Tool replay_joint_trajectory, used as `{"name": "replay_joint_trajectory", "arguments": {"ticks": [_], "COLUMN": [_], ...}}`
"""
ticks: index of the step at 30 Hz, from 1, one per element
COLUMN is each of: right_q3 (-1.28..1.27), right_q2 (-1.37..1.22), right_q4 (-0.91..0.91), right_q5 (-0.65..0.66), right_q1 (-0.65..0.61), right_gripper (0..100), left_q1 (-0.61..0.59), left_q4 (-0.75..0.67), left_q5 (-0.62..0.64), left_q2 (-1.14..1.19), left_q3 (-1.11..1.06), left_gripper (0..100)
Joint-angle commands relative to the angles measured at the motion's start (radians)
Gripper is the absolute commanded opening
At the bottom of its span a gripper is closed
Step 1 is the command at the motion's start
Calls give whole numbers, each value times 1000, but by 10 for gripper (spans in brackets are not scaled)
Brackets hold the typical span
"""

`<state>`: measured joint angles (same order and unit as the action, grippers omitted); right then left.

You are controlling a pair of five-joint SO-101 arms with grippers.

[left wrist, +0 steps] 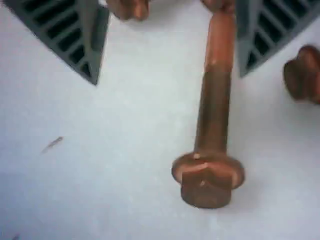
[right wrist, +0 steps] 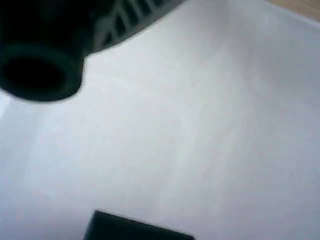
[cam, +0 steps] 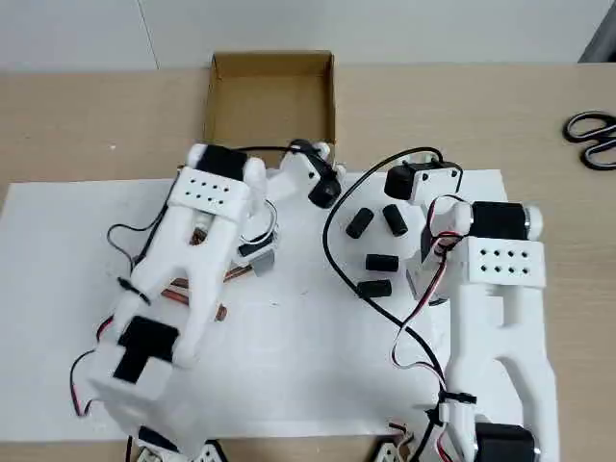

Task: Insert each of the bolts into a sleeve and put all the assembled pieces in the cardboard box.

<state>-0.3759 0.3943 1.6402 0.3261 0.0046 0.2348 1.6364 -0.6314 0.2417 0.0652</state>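
Cardboard box (cam: 272, 64) stands open-topped; left pincer (left wrist: 170, 77) spread astride a bolt (left wrist: 212, 140); right pincer (right wrist: 75, 45) grips a sleeve (right wrist: 40, 75).

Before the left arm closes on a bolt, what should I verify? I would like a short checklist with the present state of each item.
1. Left gripper open: ok, its fingers stand apart.
2. Bolt between the fingers: ok, but it lies near one finger, not centred.
3. Bolt flat on the white sheet: ok.
4. Second bolt out of the grip: cannot tell; it lies close to the other finger.
5. Sleeve held ready for insertion: cannot tell; it is close to the right wrist camera.
6. Cardboard box open on top: ok.
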Motion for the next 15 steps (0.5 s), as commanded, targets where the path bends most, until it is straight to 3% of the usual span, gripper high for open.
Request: {"name": "replay_joint_trajectory", "arguments": {"ticks": [1,15], "right_q3": [5,5], "right_q2": [36,36], "right_q4": [-12,-16], "right_q5": [-8,-8], "right_q1": [12,12], "right_gripper": [8,8], "left_q1": [0,-25], "left_q4": [-26,-130], "left_q5": [-3,-5], "left_q2": [40,164], "left_q3": [38,39], "left_gripper": [174,173]}}
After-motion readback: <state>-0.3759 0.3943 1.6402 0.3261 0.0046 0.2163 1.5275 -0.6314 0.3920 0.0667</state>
